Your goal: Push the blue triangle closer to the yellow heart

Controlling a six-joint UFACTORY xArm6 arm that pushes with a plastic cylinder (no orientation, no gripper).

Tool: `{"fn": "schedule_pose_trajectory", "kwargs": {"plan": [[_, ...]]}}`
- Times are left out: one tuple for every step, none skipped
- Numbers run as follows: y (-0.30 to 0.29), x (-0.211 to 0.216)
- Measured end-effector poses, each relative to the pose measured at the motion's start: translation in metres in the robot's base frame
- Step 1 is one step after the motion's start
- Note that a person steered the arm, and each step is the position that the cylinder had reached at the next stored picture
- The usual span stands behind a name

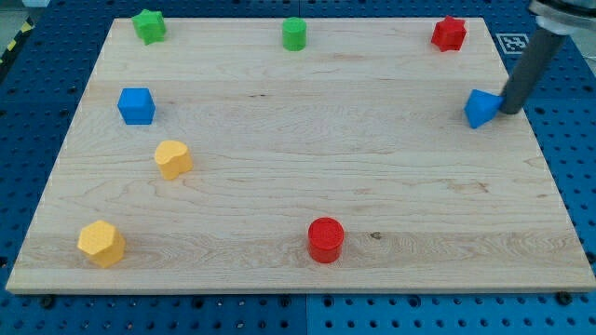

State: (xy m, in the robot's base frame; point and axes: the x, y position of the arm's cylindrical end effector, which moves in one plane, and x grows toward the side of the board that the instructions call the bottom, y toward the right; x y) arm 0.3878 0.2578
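The blue triangle (481, 108) lies near the board's right edge, in the upper half of the view. My tip (511, 111) is at its right side, touching or almost touching it. The yellow heart (172, 159) lies far off at the view's left, a little lower than the triangle. The dark rod comes down from the view's top right corner.
A blue cube (136, 105) lies above the heart. A yellow hexagon (101, 244) is at bottom left, a red cylinder (326, 239) at bottom middle. A green star (148, 26), a green cylinder (294, 33) and a red star (449, 33) line the top. The wooden board (298, 186) rests on a blue pegboard.
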Motion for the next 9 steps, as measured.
{"fn": "schedule_pose_trajectory", "kwargs": {"plan": [[-0.028,0.0],[-0.029,0.0],[-0.022,0.003],[-0.019,0.011],[-0.019,0.011],[-0.024,0.011],[-0.036,0.014],[-0.045,0.023],[-0.053,0.04]]}}
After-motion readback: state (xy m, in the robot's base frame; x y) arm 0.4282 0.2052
